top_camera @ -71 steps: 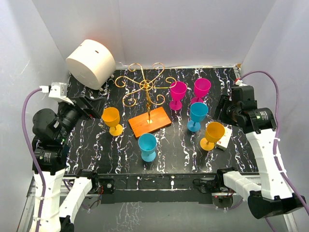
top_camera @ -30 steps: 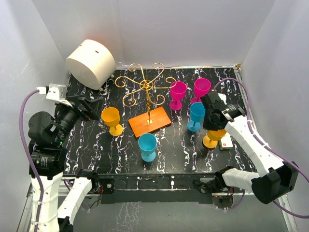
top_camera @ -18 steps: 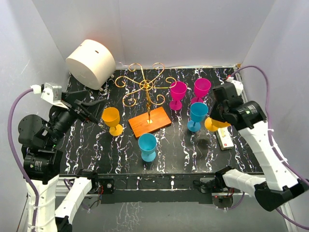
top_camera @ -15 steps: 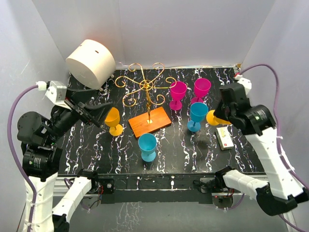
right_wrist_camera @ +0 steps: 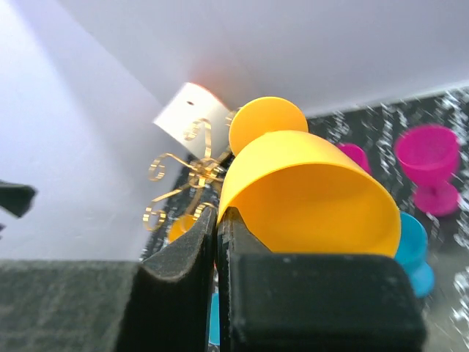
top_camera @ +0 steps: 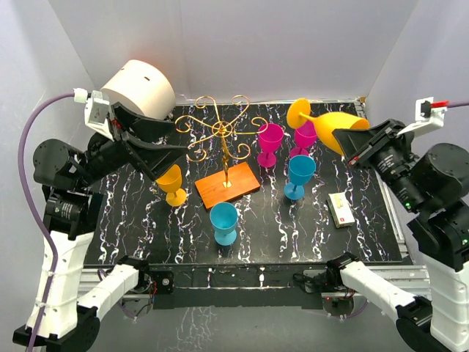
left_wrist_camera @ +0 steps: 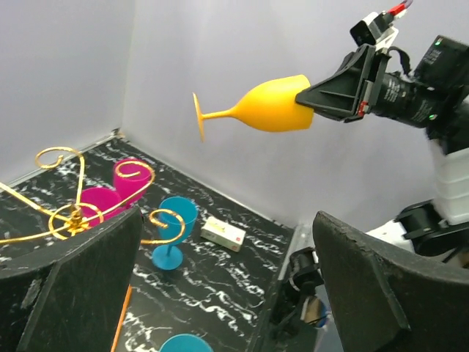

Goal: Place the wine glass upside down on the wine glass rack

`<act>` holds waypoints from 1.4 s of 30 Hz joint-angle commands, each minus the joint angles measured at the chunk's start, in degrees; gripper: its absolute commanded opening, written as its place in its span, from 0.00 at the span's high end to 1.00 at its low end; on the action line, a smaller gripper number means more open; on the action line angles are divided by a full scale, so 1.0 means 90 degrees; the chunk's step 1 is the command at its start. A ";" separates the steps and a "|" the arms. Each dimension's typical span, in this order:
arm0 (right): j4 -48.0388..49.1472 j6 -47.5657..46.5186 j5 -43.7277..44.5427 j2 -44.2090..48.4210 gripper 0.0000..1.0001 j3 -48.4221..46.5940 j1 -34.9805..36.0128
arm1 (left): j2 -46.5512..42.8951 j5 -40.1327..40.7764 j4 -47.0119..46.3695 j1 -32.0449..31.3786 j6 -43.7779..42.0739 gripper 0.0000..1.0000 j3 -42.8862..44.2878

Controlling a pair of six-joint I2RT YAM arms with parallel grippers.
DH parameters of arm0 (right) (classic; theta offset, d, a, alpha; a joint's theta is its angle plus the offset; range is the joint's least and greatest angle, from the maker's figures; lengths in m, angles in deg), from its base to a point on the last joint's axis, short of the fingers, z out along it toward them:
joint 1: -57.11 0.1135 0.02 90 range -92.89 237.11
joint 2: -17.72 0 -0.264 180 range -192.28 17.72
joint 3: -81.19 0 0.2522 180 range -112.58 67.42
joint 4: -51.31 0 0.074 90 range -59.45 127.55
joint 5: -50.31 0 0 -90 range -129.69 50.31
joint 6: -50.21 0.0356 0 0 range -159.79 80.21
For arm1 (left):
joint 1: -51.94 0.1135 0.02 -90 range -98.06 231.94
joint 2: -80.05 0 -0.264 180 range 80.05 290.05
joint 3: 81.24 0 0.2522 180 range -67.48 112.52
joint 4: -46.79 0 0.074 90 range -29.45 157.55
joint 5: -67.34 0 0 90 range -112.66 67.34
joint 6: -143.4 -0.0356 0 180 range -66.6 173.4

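The orange wine glass hangs on its side high above the table's right, its round foot pointing left toward the rack. My right gripper is shut on the glass's rim, one finger inside the bowl and one outside. The wine glass rack, gold wire scrolls on an orange-brown wooden base, stands at mid-table with nothing hanging on it. My left gripper is raised left of the rack, open and empty; its view shows the held glass ahead and the scrolls at lower left.
On the table stand another orange glass, two blue glasses and two magenta glasses. A small white box lies at the right. A big white cylinder sits at the back left.
My right gripper has lifted the orange glass off the table's right side and tipped it sideways, high up. My left arm has risen and swung toward the rack, staying open.
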 commanded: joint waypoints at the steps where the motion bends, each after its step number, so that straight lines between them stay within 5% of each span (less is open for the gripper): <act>1: 0.1498 -0.0029 -0.1240 -0.0046 1.00 -0.0192 0.0027 | 0.0228 -0.0320 -0.1503 -0.0032 0.1636 0.01 0.0121; 7: 0.3485 0.0578 -0.2158 -0.0250 1.00 0.0195 0.0024 | 0.0834 -0.0467 -0.3424 -0.0035 0.4035 0.01 0.0382; 12: 0.4726 0.0985 -0.2474 -0.0746 1.00 0.0337 0.0027 | 0.1250 0.0423 -0.1515 -0.0024 0.3612 0.01 0.1645; 18: 0.6446 0.1791 -0.3185 -0.1422 1.00 0.0440 0.0027 | 0.1763 0.0384 -0.2288 -0.0033 0.4894 0.01 0.1442; 23: 0.7361 0.2411 -0.3288 -0.2014 1.00 0.0527 0.0051 | 0.1802 0.0906 -0.1863 -0.0031 0.4606 0.01 0.1485; 27: 0.8166 0.2635 -0.2853 -0.2296 1.00 0.0757 0.0380 | 0.1720 0.1941 -0.1228 -0.0033 0.4576 0.12 0.1230; 33: 0.8421 0.2200 -0.1939 -0.2778 1.00 0.0701 0.1440 | 0.1467 0.2866 -0.1161 -0.0034 0.4524 0.14 0.0795; 42: 0.8639 0.1436 -0.0614 -0.3118 1.00 0.0841 0.2948 | 0.0486 0.4050 -0.2738 -0.0040 0.4873 0.15 -0.0540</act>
